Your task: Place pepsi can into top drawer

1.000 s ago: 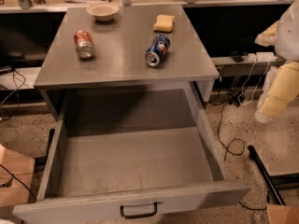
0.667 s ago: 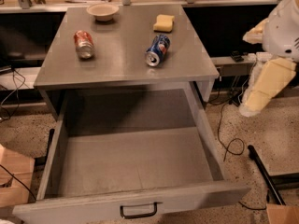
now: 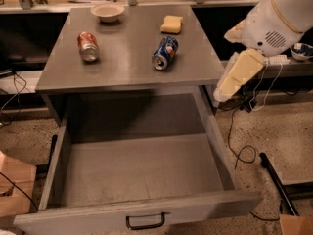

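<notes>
The top drawer [image 3: 146, 173] stands pulled open beneath the grey cabinet top [image 3: 122, 72]. The gripper [image 3: 226, 86] hangs just off the cabinet's right edge, fully open. The pepsi can [image 3: 165, 53] lies on its side on the cabinet top, right of centre.

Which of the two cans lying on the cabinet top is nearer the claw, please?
The blue pepsi can; the red-and-silver can lies farther left. The claw hangs beside the cabinet's right edge.

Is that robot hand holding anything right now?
No. The gripper hangs empty beside the cabinet; the pepsi can lies on top.
</notes>
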You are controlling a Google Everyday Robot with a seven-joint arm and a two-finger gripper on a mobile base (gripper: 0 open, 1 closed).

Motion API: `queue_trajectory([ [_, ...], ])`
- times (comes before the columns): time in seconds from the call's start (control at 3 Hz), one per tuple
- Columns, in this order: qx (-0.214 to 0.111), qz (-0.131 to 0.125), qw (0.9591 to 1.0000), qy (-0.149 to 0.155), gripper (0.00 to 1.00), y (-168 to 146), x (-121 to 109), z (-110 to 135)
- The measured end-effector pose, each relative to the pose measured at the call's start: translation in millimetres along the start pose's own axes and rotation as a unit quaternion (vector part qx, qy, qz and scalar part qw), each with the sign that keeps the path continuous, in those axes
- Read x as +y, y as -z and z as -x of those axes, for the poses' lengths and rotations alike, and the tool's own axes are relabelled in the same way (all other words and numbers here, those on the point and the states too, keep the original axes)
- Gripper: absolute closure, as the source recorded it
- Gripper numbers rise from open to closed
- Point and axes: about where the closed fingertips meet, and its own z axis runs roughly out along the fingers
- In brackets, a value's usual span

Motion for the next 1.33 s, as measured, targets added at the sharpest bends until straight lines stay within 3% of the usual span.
queue_trajectory([
  [0.33,-0.033,0.02,0.9991,0.019,0.0,-14.9,-27.1,12.0],
  [0.67,-0.04,0.017,0.9988,0.022,0.0,-12.5,-34.3,16.0],
  [1.0,-0.059,0.021,0.9978,0.023,0.0,-34.2,-37.7,25.2],
  [1.33,-0.103,0.02,0.994,0.031,0.0,-69.0,-56.3,47.3],
])
